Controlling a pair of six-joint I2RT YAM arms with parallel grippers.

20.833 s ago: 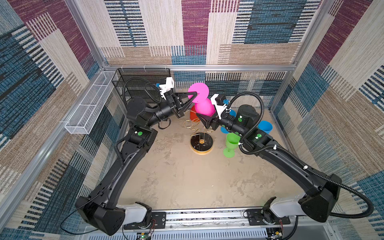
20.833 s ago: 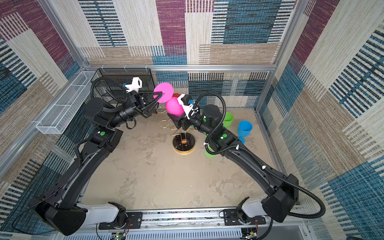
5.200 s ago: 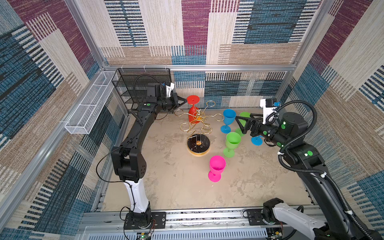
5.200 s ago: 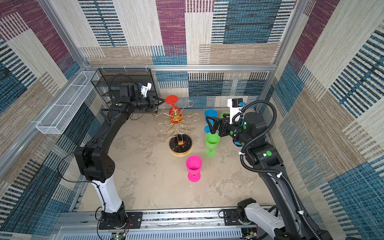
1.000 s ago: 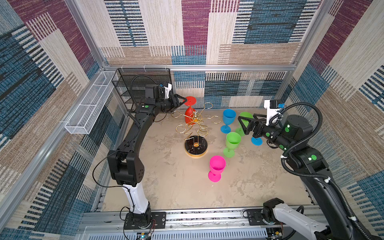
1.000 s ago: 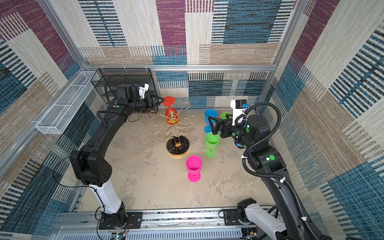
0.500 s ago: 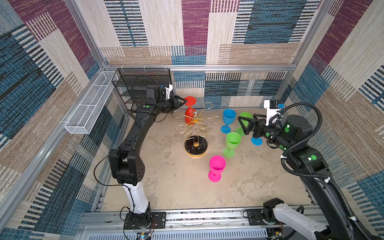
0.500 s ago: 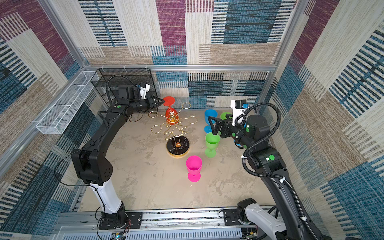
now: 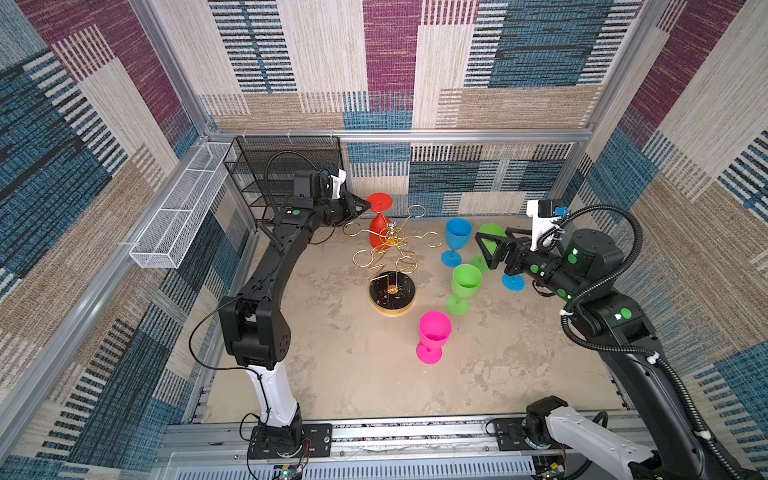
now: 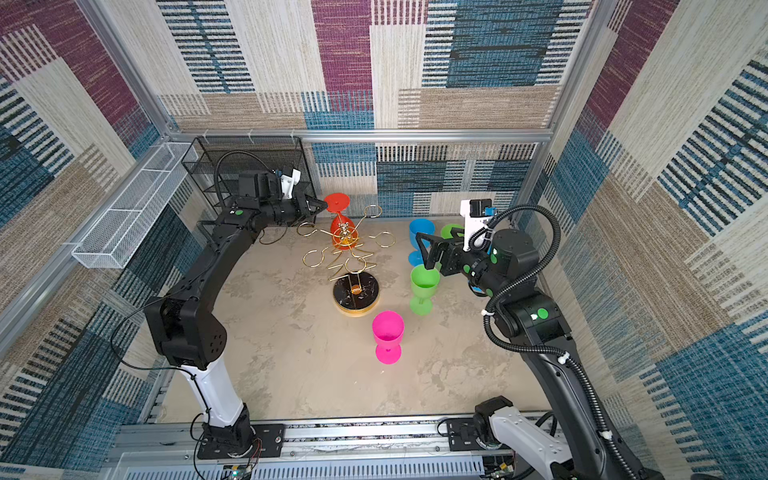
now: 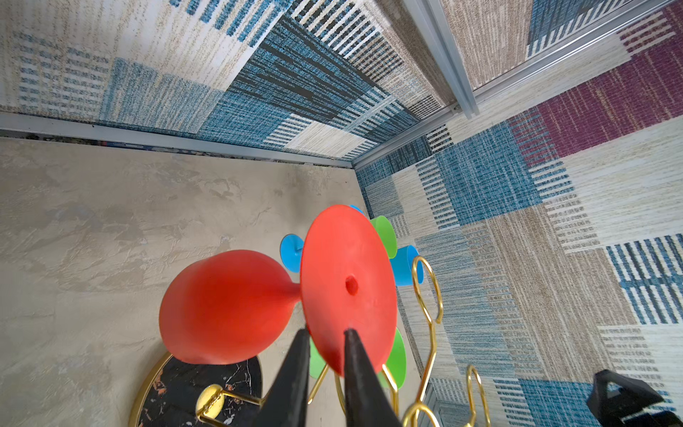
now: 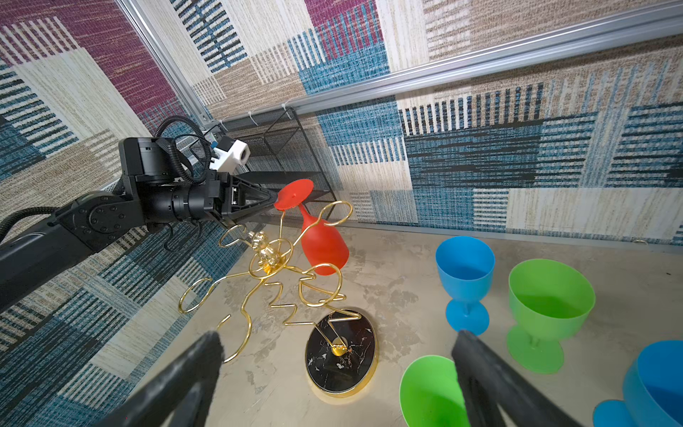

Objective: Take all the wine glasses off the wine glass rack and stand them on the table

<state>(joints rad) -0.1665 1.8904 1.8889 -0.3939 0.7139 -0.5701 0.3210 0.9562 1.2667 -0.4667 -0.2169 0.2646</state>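
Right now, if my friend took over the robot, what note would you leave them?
Left gripper: jaws closing on the foot rim of the red wine glass.
Right gripper: open, empty, hovering near a green glass.
The red wine glass hangs upside down from a ring arm of the wine glass rack.
Done: pink glass, that green glass and three more stand on the table.
Left: lift the red one off its ring and probably stand it by the others.
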